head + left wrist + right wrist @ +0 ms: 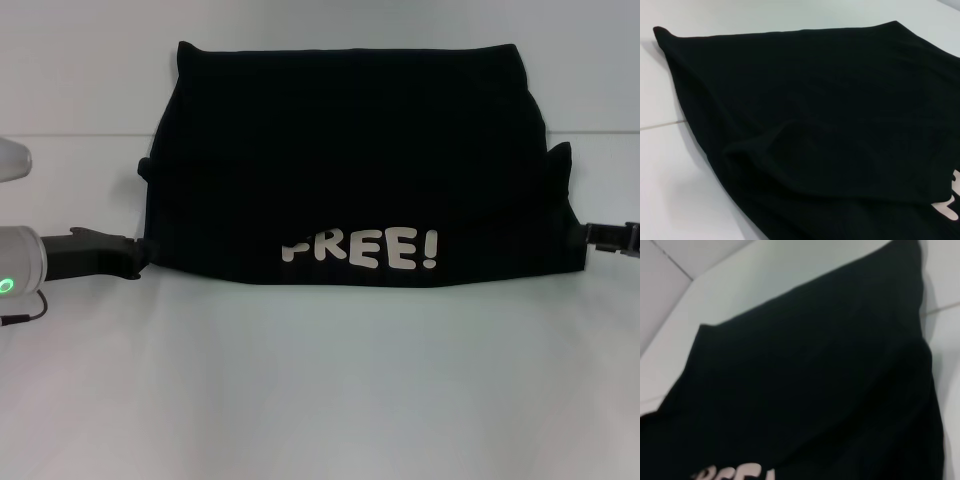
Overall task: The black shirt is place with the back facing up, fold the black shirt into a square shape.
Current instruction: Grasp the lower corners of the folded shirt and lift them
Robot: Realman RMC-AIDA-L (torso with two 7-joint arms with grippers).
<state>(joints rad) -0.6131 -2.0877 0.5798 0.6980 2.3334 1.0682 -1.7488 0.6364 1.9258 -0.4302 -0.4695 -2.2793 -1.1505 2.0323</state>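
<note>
Folded once into a wide band, the black shirt (355, 160) lies across the far middle of the white counter (320, 380), white lettering "FREE!" (360, 248) along its near edge. Only in the head view: both arms at once, the left tool (135, 258) low at the shirt's near left corner, the right tool (590, 238) at the near right corner, each touching or just beside the fabric edge. The left tool's fingers are together. Cannot tell whether the right tool's fingers stand apart, together, or clamped on cloth; tip lost against the black fabric, right arm cut off at the frame edge.

Only in the left wrist view: a raised fold (765, 145) near the shirt's edge, layers overlapping. Right wrist view: smooth cloth (815, 380), part of the lettering (732, 474) cut off. No fingers in either wrist view.

Counter plain white, a thin seam (80, 135) running across it.
</note>
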